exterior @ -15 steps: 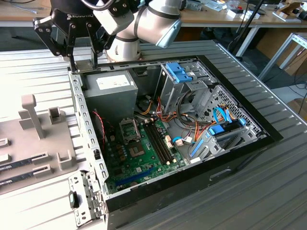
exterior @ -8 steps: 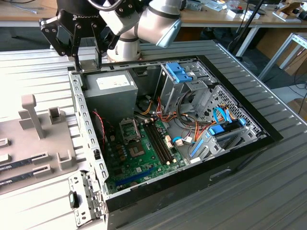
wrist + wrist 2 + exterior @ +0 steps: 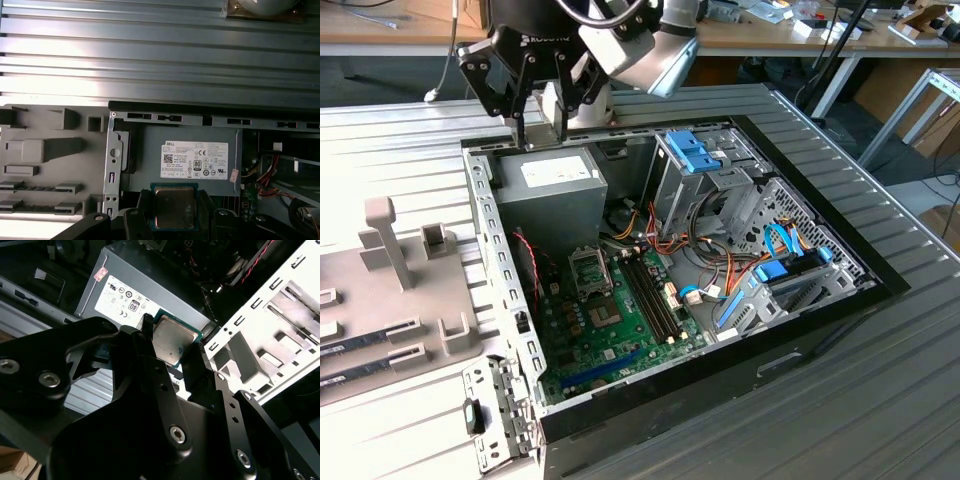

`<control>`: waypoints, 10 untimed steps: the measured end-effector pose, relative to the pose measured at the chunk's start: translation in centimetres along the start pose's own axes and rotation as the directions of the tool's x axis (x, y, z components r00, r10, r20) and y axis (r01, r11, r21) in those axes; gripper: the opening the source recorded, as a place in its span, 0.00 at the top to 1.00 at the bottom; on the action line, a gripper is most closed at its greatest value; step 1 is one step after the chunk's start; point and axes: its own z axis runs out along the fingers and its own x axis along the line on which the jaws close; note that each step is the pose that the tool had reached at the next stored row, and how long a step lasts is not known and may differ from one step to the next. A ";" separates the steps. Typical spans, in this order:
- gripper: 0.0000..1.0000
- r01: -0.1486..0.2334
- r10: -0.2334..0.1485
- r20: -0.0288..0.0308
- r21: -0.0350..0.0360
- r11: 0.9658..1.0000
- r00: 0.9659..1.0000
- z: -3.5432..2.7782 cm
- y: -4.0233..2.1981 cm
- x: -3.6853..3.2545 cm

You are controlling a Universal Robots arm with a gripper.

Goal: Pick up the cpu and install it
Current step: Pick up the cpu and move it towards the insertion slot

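Pinching the cpu (image 3: 173,207) by opposite edges, jaws pressed against it (over the power supply (image 3: 147,160)).

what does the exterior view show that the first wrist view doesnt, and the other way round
Exterior view: the whole open case with the green motherboard, its socket frame and the blue drive brackets, and the gripper above the power-supply end of the case. First wrist view: the cpu, silver top showing, clamped in the gripper. Both: the grey power supply and the grey fixture tray beside the case.
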 end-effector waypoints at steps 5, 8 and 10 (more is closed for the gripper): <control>0.53 0.000 0.000 0.000 0.000 1.000 1.000 0.07 -0.04 -0.63; 0.53 0.000 0.000 0.000 0.000 1.000 1.000 0.12 -0.06 -0.96; 0.53 0.000 0.000 0.000 0.000 1.000 1.000 0.16 -0.07 -1.25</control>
